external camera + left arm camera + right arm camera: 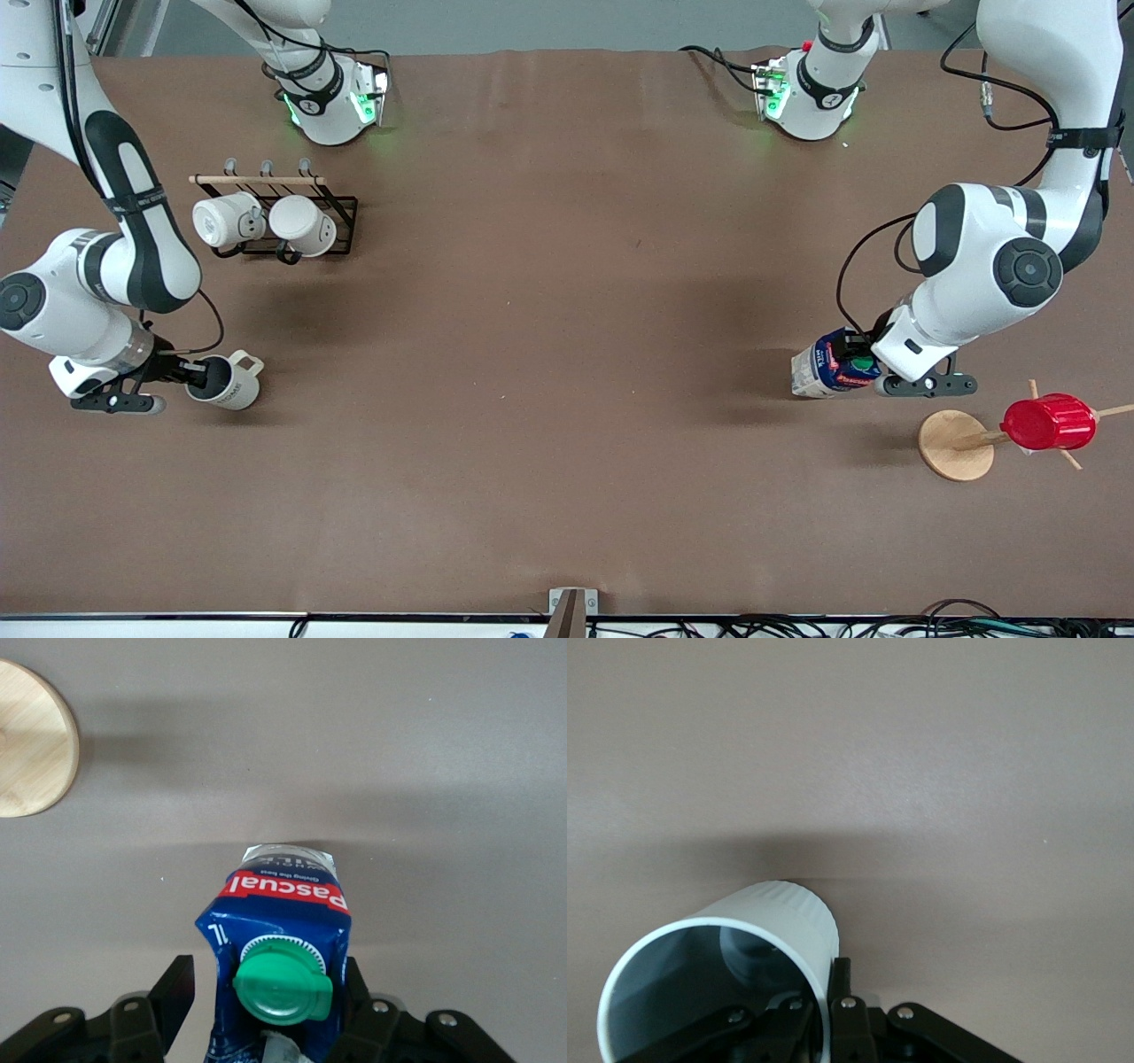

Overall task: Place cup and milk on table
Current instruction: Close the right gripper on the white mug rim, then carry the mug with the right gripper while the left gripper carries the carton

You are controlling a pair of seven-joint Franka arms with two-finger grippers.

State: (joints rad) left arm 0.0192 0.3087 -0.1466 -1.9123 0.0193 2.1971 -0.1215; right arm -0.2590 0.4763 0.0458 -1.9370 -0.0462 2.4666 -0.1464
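The cream-white cup (232, 383) stands upright on the brown table (567, 354) at the right arm's end. My right gripper (190, 372) is shut on its rim, one finger inside and one outside; the right wrist view shows the cup (762, 921) pinched by the gripper (824, 988). The blue and white milk (828, 368) with a green cap stands at the left arm's end. My left gripper (858, 365) straddles its top. In the left wrist view the milk (283, 904) sits between the gripper's (266, 967) fingers, with a strip of table showing between one finger (173, 992) and the carton.
A black rack (341, 221) with two white mugs (266, 223) stands farther from the front camera than the cup. A round wooden disc with pegs (952, 443) carries a red ribbed cup (1050, 423), close beside the milk and nearer the camera; the disc also shows in the left wrist view (27, 749).
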